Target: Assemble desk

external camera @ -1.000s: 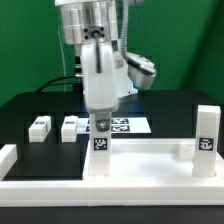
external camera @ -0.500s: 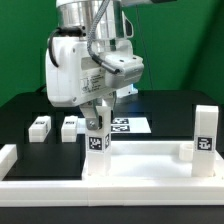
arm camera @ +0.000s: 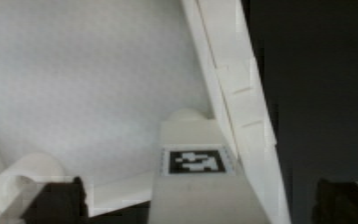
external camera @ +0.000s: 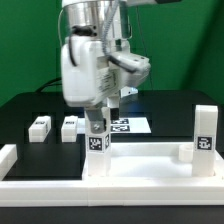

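Note:
The white desk top lies upside down near the front of the table, raised rim up. One tagged white leg stands upright at its corner on the exterior view's left, and another leg stands at the right corner. My gripper is open directly over the left leg, with one finger on either side of its top and apart from it. In the wrist view the same leg and its tag sit between my dark fingertips, beside the desk top's rim. Two loose legs lie on the black table.
The marker board lies flat behind the gripper. White border rails run along the front and the exterior view's left. A round white leg socket stands on the desk top next to the right leg.
The wrist has turned about the upright leg, and the jaws have opened and let go of it. The leg stays standing at the corner.

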`<state>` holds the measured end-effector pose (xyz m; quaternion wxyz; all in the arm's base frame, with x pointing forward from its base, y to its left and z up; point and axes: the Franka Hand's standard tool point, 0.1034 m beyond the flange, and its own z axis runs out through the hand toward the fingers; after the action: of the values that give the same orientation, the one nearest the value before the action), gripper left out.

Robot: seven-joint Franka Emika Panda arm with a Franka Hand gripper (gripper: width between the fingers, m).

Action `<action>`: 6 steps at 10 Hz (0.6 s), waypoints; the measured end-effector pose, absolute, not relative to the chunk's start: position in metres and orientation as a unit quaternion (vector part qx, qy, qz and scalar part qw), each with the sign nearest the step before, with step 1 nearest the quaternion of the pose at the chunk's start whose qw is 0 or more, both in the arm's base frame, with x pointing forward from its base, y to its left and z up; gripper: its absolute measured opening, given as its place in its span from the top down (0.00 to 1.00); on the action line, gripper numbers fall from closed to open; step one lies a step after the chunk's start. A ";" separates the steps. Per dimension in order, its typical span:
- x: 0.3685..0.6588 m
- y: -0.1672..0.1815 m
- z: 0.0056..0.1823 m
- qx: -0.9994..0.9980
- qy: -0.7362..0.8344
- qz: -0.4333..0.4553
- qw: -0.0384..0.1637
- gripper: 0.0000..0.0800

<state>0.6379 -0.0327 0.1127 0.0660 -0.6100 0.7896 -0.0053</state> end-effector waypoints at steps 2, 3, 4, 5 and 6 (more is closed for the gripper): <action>0.634 0.000 0.149 -0.590 0.803 0.015 0.082 0.19; 0.640 0.005 0.156 -0.581 0.809 0.016 0.086 0.19; 0.639 0.002 0.151 -0.589 0.804 0.013 0.085 0.19; 0.639 0.003 0.150 -0.589 0.803 0.014 0.084 0.19; 0.639 0.003 0.150 -0.590 0.803 0.014 0.084 0.19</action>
<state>0.6388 0.0030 0.1495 0.0837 -0.5898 0.8031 0.0136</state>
